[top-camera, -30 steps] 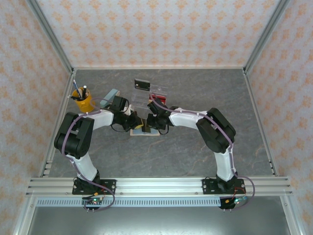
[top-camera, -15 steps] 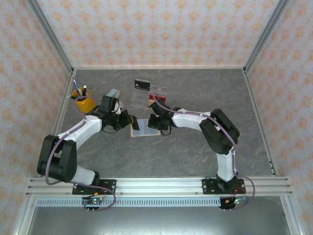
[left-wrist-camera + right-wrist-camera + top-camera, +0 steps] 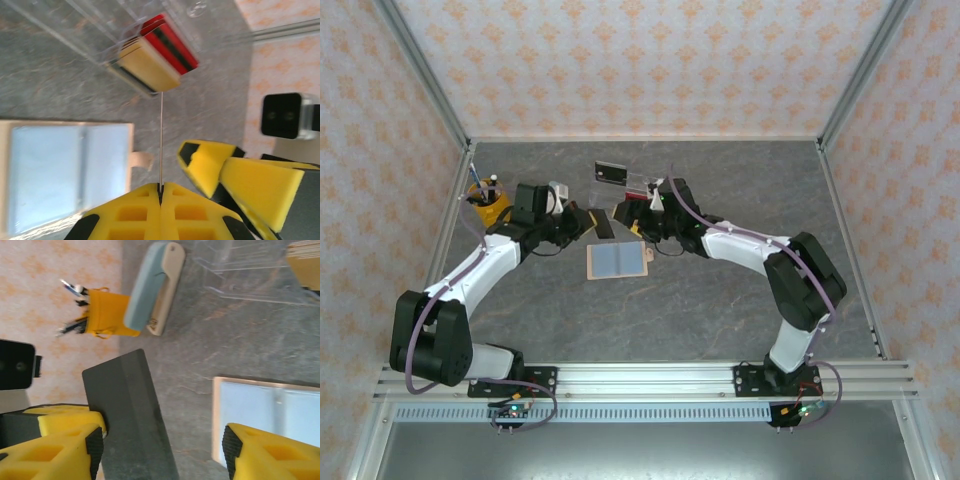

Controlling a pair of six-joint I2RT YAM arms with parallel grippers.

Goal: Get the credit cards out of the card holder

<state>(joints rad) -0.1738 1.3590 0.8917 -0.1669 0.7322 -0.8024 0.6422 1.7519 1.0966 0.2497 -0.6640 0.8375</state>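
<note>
The left gripper (image 3: pixel 161 186) is clamped on the edge of a dark card (image 3: pixel 125 410); the right gripper (image 3: pixel 162 440) has its jaws apart, one finger just beside that card. The card holder (image 3: pixel 618 261) lies open at 5 o'clock from the left gripper in the top view. Risk: a bump from that finger could pivot or drop the thinly held card.

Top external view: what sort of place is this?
Likely a lab robot cell staged as a desk: a silver aluminium frame rail edging a grey stone-look tabletop, orange-patterned wallpaper walls, and props such as a yellow pen cup.
</note>
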